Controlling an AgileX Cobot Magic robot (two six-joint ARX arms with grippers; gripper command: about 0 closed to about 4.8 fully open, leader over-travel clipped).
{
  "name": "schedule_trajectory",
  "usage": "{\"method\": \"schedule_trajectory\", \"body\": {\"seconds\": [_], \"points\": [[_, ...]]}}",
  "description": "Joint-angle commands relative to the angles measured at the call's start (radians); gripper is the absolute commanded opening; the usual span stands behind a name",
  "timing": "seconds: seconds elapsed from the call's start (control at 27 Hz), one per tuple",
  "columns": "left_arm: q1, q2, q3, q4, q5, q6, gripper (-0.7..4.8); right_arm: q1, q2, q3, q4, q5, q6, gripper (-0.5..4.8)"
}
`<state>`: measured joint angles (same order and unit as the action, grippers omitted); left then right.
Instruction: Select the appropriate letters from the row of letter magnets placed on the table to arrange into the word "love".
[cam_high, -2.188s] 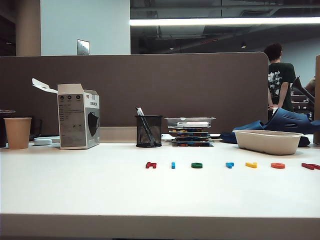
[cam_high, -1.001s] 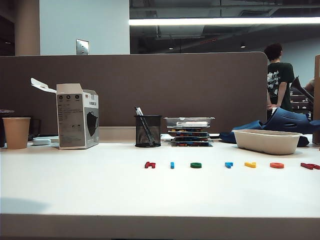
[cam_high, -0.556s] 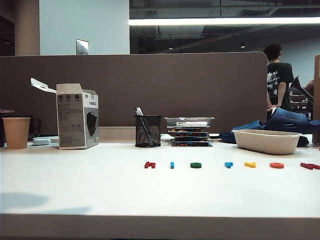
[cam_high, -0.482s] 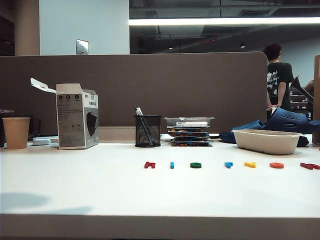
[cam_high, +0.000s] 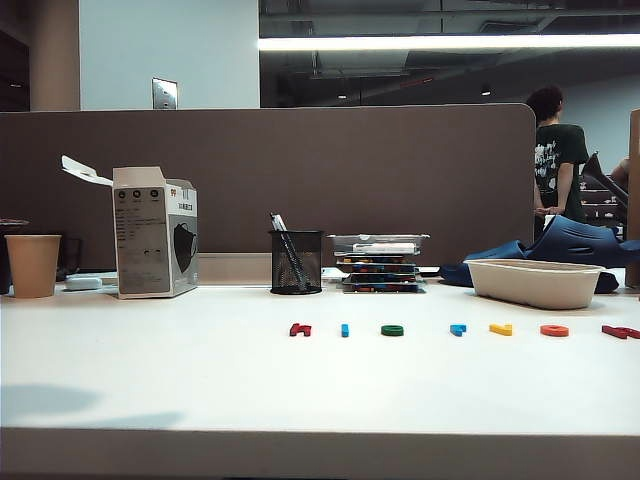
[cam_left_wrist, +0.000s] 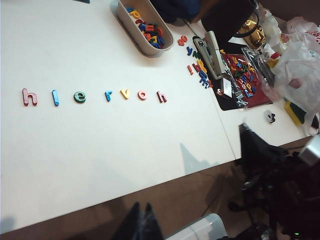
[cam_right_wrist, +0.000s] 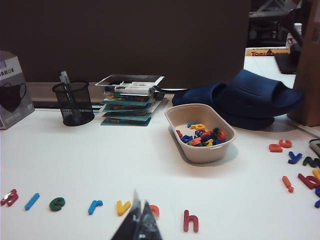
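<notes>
The row of letter magnets lies on the white table: a dark red h, blue l, green e, blue r, yellow v, orange o and a second red h. Neither gripper shows in the exterior view. In the right wrist view my right gripper is shut and empty, in front of the row, partly covering the orange o beside the yellow v. My left gripper is shut and empty, off the table's edge, far from the blue l.
A beige tray of loose letters stands behind the row's right end. Further back are a mesh pen cup, stacked boards, a mask box, a paper cup and blue slippers. More loose letters lie at the right.
A faint shadow has appeared and spread on the table's front left. The letters have not moved.
</notes>
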<state>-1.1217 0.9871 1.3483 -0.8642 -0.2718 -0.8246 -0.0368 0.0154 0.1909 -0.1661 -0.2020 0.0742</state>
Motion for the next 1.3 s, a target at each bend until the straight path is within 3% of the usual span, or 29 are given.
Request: {"method": "schedule_trajectory", "body": {"seconds": [0.04,0.26,0.41,0.52,0.78,1.0,1.22,1.26,1.3], "points": [[0.001,-0.002,0.004,0.006,-0.003,0.005,-0.04,0.001,0.07,0.12,-0.124,-0.007,0.004,-0.01],[0.002,-0.002,0.004,0.006,-0.005,0.005,-0.04,0.001,0.311,0.375,-0.257,-0.045,0.004,-0.02],[0.002,-0.002,0.004,0.006,-0.002,0.004,-0.04,0.002,0.525,0.562,-0.181,-0.156,0.005,-0.02],[0.002,-0.002,0.004,0.005,-0.005,0.004,-0.04,0.023,0.607,0.639,-0.212,-0.155,0.006,-0.02],[0.003,0.0,0.005,-0.007,-0.066,0.004,-0.04,0.237,0.837,0.768,-0.301,0.003,0.038,-0.02],[0.004,0.0,0.004,-0.026,-0.134,0.005,-0.04,0.492,1.007,0.8,-0.263,0.243,0.04,-0.02],[0.003,-0.001,0.004,-0.04,-0.215,0.005,-0.04,0.631,1.226,0.862,-0.226,0.292,0.098,0.01],[0.003,0.0,0.004,-0.039,-0.214,0.005,-0.04,0.643,1.27,0.879,-0.226,0.301,0.112,0.15],[0.002,0.001,0.004,-0.039,-0.214,0.005,-0.04,0.656,1.347,0.913,-0.227,0.306,0.118,0.8]]}}
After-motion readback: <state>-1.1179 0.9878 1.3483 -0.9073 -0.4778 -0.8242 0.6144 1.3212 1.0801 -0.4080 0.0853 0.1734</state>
